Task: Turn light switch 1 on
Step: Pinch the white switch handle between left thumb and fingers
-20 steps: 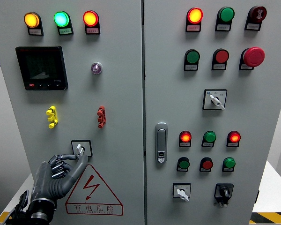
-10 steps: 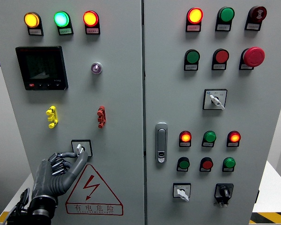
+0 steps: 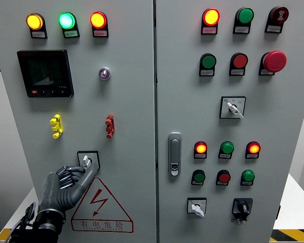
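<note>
Grey metal control cabinet (image 3: 131,101) with two doors fills the view, studded with lamps and buttons. Low on its left door, above a red warning triangle (image 3: 101,205), sits the small rotary light switch (image 3: 87,161). The robot's dark left hand (image 3: 66,185) reaches up from the lower left, fingers curled, its fingertips (image 3: 89,167) touching the switch's white knob.

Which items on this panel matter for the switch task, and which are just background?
In use: left hand; rotary switch at its fingertips.
Background: black display; door handle; red emergency button; warning triangle sticker.
</note>
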